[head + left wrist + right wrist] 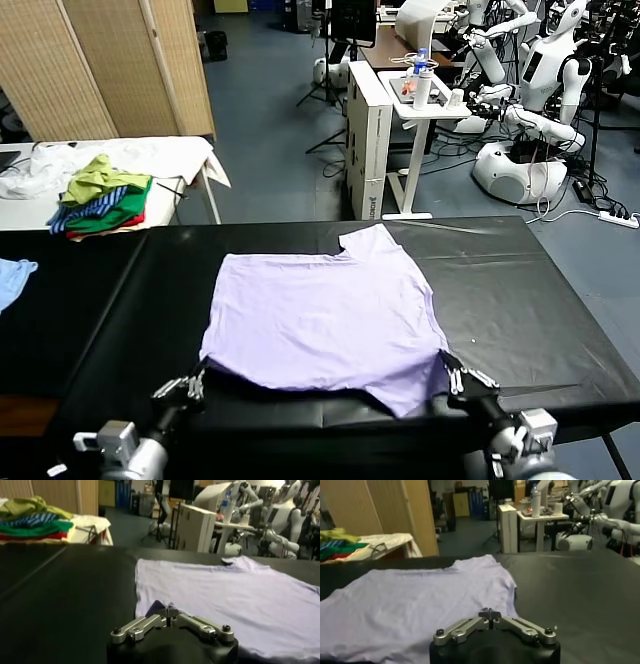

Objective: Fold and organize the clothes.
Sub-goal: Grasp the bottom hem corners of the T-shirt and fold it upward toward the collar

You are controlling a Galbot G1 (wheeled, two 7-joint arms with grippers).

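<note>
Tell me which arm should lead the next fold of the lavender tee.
Both together, probably. The left gripper is shut on a pinch of the T-shirt at its near corner. The right gripper is shut at the other near corner, with cloth between its fingers.

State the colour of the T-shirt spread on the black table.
Pale lavender T-shirt, plain on the face showing; clearest in the head view.

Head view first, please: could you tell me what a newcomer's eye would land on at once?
The pale lavender T-shirt dominates, spread flat across the middle of the black table. Both grippers meet it at the near edge: the left gripper has its jaws shut on the shirt's near left corner, and the right gripper sits shut at the near right edge. Behind, a colourful heap of garments lies on a white table to the left.
</note>
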